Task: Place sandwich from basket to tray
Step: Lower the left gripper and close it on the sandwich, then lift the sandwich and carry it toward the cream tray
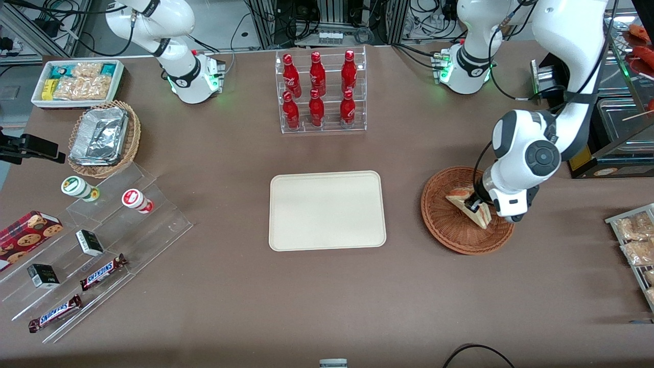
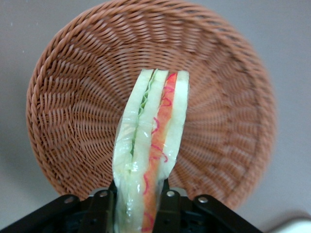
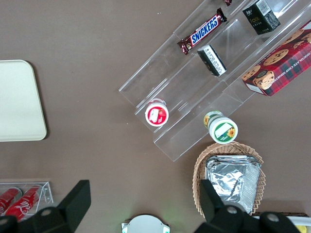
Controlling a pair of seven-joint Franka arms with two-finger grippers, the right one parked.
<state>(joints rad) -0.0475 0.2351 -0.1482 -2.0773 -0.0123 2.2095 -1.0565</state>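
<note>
One sandwich (image 2: pixel 150 150) is pinched between the claw (image 1: pixel 477 204) fingers, which are closed on its bread faces, and it hangs over the middle of the basket. Grasping looks done; carrying it to the bare tray (image 1: pixel 327 210) remains.

"SNICKERS" reads on two chocolate bars (image 1: pixel 103 271) (image 1: pixel 55 313) on the clear stepped stand (image 1: pixel 153 225); other labels seem too small to read.
</note>
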